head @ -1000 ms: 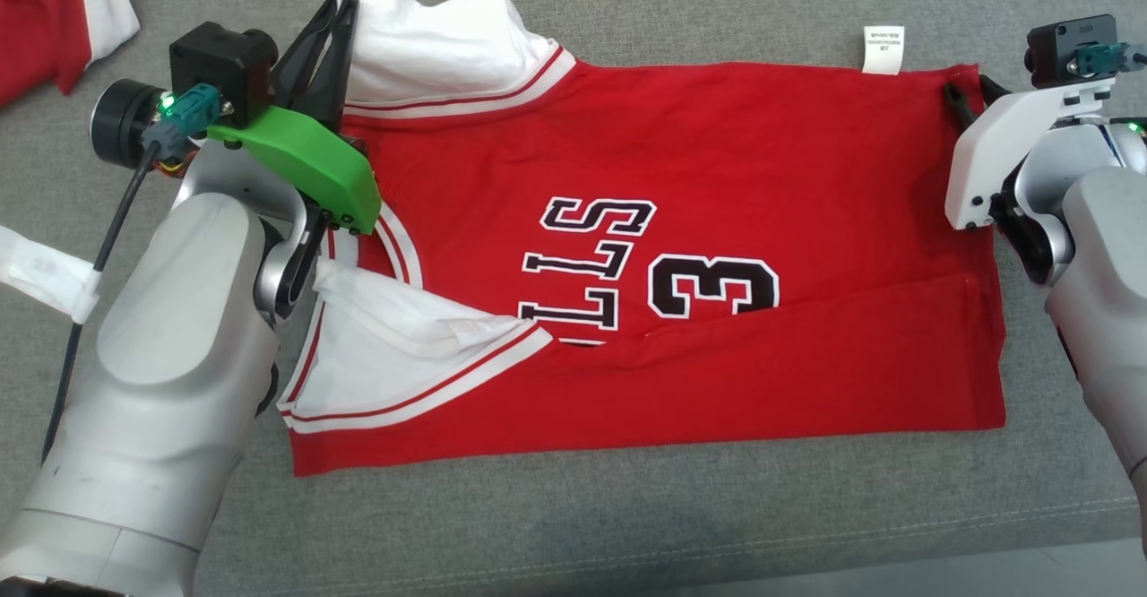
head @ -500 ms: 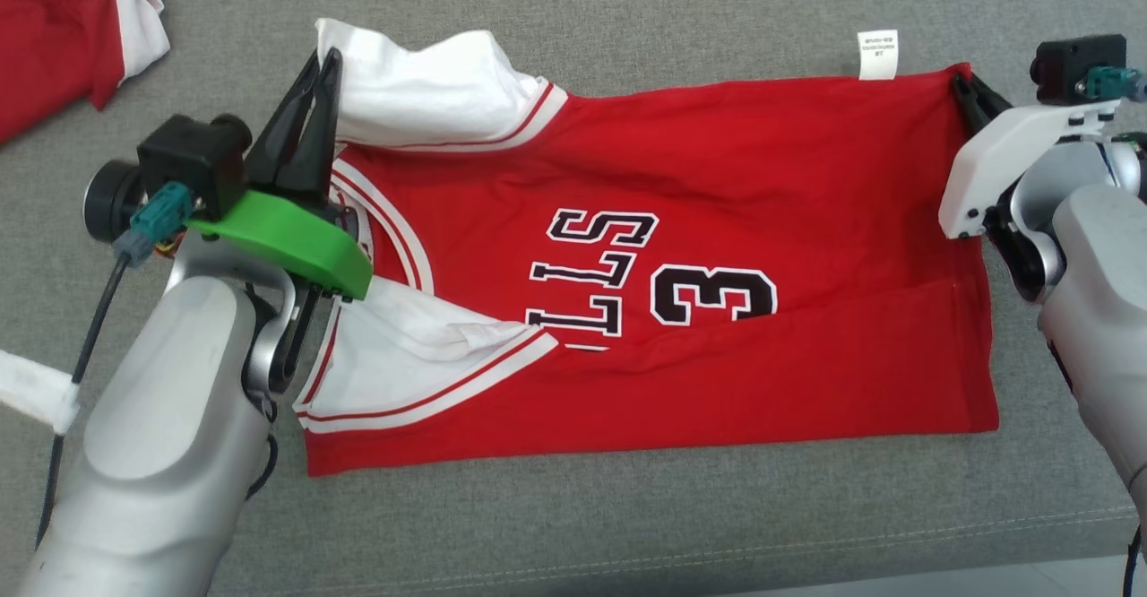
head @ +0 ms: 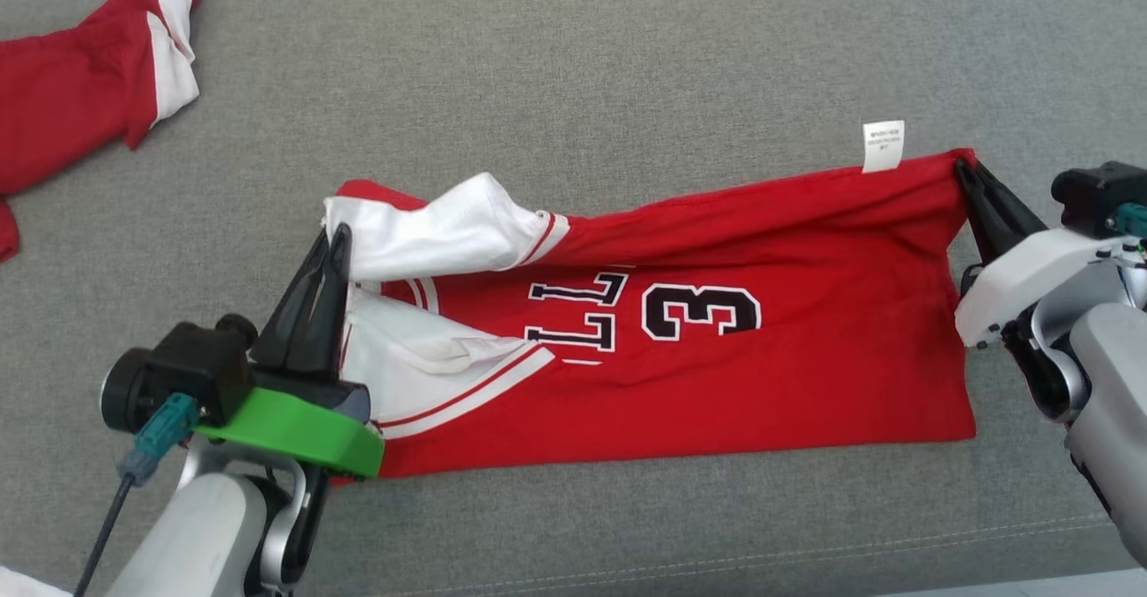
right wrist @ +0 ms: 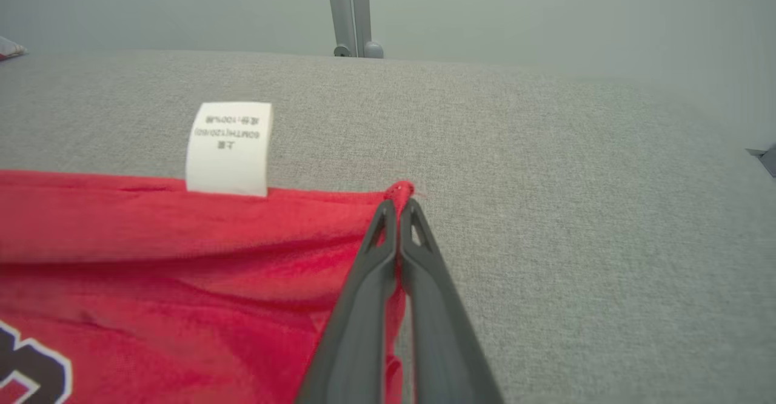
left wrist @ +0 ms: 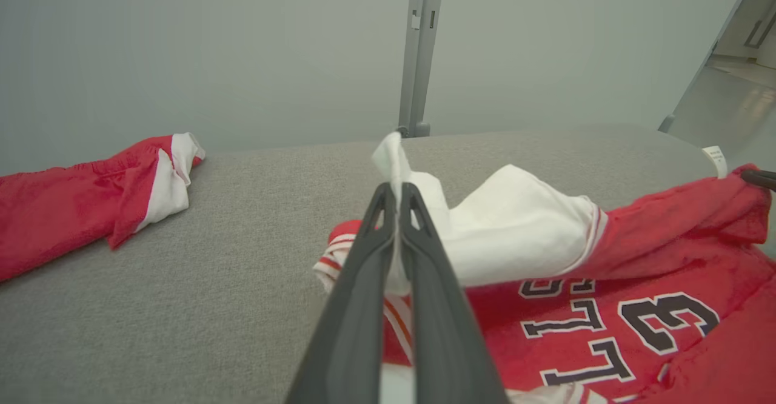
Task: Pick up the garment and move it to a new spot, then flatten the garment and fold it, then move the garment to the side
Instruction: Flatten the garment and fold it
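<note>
"Folding looks under way on the red jersey (head: 717, 355), doesn't it?"

"I'd say so. It lies lengthwise across the grey bench (head: 573, 68), mostly flat, so the pick-up, the move and the flattening look done. The near long edge seems already turned up over the body, since it cuts off the bottom of the lettering."

"And the far edge?"

"That's the step in hand. The left tool (head: 333, 238) is clamped shut on the white fabric (head: 448, 234) at the shoulder end. The left wrist view shows a tuft of white cloth poking up between the closed tips (left wrist: 395, 188). The right tool (head: 963, 168) is pinched shut on the far hem corner, just beside the care label (head: 883, 144). From the right wrist the red corner sits right at its tips (right wrist: 397, 204)."

"Is the edge raised?"

"At the left end, yes: the white part stands clear of the bench. At the right end it's lifted only a little."

"What's left?"

"Laying that far edge over the middle, probably folding once more across, then shifting the bundle aside. Another red garment (head: 81, 131) lies well apart at the far left."
</note>
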{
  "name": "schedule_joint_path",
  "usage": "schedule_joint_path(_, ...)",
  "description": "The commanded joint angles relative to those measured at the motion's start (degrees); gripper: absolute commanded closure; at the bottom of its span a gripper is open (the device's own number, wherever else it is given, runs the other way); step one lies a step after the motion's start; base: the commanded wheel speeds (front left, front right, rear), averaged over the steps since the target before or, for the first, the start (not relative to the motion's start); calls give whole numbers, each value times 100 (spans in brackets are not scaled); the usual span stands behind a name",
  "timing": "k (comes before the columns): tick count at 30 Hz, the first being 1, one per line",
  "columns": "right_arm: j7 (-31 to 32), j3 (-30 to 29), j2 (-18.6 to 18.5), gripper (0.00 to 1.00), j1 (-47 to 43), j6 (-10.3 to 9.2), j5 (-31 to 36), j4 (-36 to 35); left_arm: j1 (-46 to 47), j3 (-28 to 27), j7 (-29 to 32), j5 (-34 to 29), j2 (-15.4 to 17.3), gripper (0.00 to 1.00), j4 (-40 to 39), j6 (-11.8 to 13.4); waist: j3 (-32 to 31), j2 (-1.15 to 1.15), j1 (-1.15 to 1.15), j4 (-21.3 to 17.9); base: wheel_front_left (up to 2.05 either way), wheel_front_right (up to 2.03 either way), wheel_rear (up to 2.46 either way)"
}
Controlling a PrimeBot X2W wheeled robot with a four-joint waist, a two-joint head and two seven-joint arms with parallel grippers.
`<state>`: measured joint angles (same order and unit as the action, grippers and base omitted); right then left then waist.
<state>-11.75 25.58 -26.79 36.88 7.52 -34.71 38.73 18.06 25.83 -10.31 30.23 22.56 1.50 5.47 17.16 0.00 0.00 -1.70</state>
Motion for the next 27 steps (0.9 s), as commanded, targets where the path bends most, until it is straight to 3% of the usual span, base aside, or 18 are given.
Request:
schedule_joint_path(1,-77,-76,-33,100,-251,-7,-31,-171,-207,-8,-1,77,23,100,-97,73,-46,0,0,-37,0,0,0)
schedule_joint_path(13,-96,-677,186,100,-1584,-7,97,-1006,-740,140,-125,175,-122,100,294,155,-94,0,0,-145,0,0,0)
schedule_joint_path(27,-279,-1130,533,100,-2008,-7,662,-1220,-932,11,-389,325,-317,100,962,146,-160,0,0,-188,0,0,0)
